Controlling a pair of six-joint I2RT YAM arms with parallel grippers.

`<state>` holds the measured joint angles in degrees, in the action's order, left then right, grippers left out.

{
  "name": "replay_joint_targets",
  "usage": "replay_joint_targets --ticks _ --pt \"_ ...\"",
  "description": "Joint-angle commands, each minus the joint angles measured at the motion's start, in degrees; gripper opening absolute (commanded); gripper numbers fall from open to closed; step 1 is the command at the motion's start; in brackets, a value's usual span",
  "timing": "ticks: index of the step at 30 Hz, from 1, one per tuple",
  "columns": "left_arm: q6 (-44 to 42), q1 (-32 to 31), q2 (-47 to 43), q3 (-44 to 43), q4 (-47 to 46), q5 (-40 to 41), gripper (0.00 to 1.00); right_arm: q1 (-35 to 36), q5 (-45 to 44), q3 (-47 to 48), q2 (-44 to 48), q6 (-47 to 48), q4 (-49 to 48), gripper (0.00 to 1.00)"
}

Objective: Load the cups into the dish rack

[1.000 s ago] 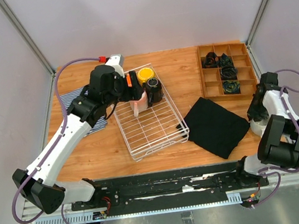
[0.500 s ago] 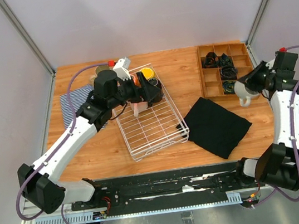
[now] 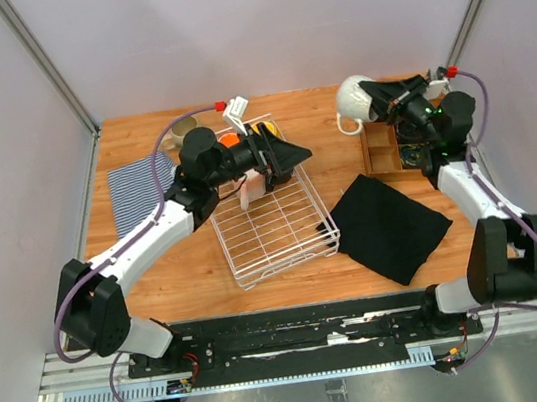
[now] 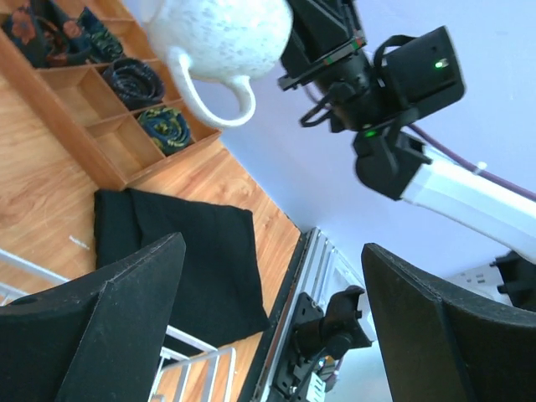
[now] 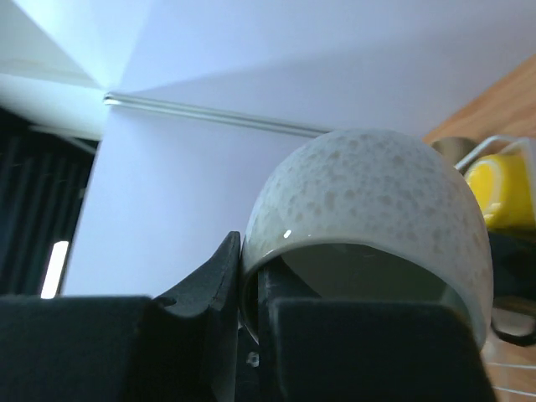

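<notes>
Planks of the wooden table [image 3: 188, 269] carried the white dish rack [image 3: 283, 229], with a black cloth [image 3: 394, 228] just beside it on the right. The left gripper [image 3: 290, 154] hung over the rack's far end, jaws spread wide and empty, near a yellow mug [image 3: 261, 128] inside. The right gripper [image 3: 382, 100], clamped on the whitish-grey mug [image 3: 352, 99] at its rim, held it aloft.

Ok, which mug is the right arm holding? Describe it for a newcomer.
Find the wooden compartment tray at the table's far right. Over its far left corner, the right pincer grips a whitish speckled mug by its rim. It alone is held in the air.
</notes>
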<state>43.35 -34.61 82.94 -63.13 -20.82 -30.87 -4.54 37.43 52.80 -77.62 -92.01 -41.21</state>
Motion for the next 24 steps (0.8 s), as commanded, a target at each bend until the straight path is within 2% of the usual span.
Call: replay_joint_targets --ticks 1,4,9,24 --pt "0.94 1.75 1.7 -1.51 -10.11 -4.42 0.92 5.99 -4.62 0.95 -3.49 -19.47 -30.67 0.01" --pt "4.46 2.43 3.87 -2.21 -14.02 -6.37 0.94 9.51 -6.81 1.6 -5.71 -20.79 -33.99 0.01" --pt "5.47 2.95 6.89 -4.08 -15.24 -5.85 0.94 13.68 -8.85 3.74 -8.86 -22.46 -36.87 0.01" --pt "16.24 4.02 12.19 -7.87 -24.49 -6.94 0.92 19.52 -8.08 8.05 -14.66 -21.94 -39.34 0.01"
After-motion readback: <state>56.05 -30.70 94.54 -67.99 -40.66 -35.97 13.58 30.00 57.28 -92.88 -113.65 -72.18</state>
